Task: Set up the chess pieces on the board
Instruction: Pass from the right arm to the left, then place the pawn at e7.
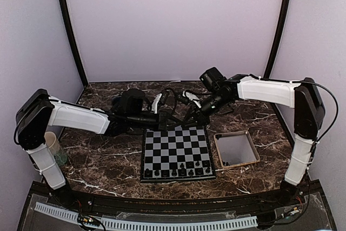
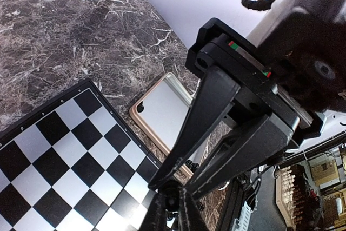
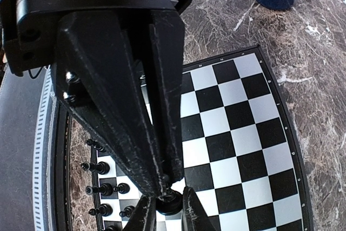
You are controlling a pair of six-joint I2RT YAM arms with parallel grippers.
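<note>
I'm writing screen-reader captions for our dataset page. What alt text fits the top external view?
The left gripper and right gripper converge over the far edge of the board. Chess pieces line its near rows; a tan-rimmed tray sits right of it.

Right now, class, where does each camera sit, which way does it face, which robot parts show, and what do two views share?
Top: above and behind, looking down on the board; left arm and right arm show.
Left wrist: facing rightward across the board to the tray; left end effector at bottom, right end effector crossing.
Right wrist: looking down on the board; right end effector around a piece, left end effector above.
Shared: top and left wrist both show the tray.
</note>
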